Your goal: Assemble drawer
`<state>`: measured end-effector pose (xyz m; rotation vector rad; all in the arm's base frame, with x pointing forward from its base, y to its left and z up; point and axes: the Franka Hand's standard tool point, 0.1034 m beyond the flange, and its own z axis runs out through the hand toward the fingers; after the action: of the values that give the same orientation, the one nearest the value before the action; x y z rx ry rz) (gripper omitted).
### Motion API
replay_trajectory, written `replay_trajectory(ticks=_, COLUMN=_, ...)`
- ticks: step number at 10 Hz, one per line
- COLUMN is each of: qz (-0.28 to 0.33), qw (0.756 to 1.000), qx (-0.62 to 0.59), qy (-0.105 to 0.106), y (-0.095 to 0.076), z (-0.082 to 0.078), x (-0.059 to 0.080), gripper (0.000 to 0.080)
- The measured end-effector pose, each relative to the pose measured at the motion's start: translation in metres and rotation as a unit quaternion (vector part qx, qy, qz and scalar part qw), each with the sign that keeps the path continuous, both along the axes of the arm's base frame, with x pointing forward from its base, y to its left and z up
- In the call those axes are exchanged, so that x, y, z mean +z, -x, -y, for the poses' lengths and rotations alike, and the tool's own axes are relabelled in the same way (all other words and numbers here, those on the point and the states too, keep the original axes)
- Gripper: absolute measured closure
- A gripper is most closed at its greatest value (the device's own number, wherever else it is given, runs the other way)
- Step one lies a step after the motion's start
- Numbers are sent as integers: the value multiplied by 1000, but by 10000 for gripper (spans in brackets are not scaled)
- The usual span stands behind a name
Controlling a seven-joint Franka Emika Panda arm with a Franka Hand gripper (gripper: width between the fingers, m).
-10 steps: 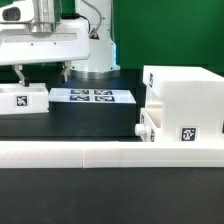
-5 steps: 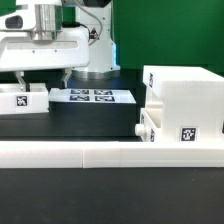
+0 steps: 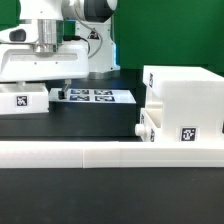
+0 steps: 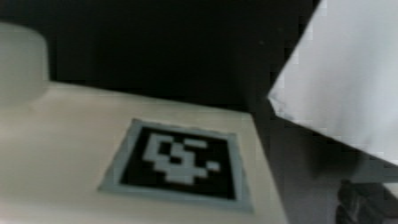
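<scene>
- Gripper [image 3: 38,88] of the arm [image 3: 45,20] hangs low over the small tray [image 3: 22,101], close to the desk edge at the exterior view's left.
- I see its state as spread. One dark finger [image 3: 62,89] stands just beside the tray's end that faces the marker board, and nothing is pinched. The other finger I cannot make out in the exterior view.
- The small tray lies flat on the black desk [image 3: 100,118], and its tag [image 3: 20,101] faces the exterior camera.
- In the wrist view the same tray [image 4: 63,130] fills the lower part of the picture. A black-and-white tag [image 4: 175,160] on its side face is blurred but readable as a square.
- A big white blurred shape [image 4: 347,80] is also in the wrist view. I cannot tell what it is.
- The marker board [image 3: 92,97] lies flat just beside the small tray, toward the middle of the desk.
- The casing [image 3: 185,95] stands upright near the desk edge at the exterior view's right, well apart from the gripper. It carries one tag [image 3: 187,133] low on its front face.
- A second tray [image 3: 150,118] seems to sit in the casing's side that faces the middle of the desk, and its knob [image 3: 141,129] sticks out there.
- A long low white wall [image 3: 100,153] runs along the desk edge nearest the exterior camera, in front of the casing.
</scene>
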<state>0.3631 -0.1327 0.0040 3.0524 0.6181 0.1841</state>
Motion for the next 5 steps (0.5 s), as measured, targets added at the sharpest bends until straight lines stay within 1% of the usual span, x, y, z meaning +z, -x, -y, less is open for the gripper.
replay_trajectory(ticks=1, qz=0, qw=1000, qx=-1, qy=0, y=0, z=1, x=0, gripper=150)
replay_trajectory(ticks=2, qz=1, qw=1000, qx=-1, qy=0, y=-1, z=1, x=0, gripper=269)
replay_trajectory(ticks=3, qz=1, qw=1000, qx=-1, qy=0, y=-1, z=1, x=0, gripper=425)
replay_trajectory(ticks=4, qz=1, qw=1000, qx=-1, qy=0, y=-1, z=1, x=0, gripper=425)
replay_trajectory(ticks=5, qz=1, qw=1000, qx=-1, qy=0, y=-2, z=0, x=0, gripper=565)
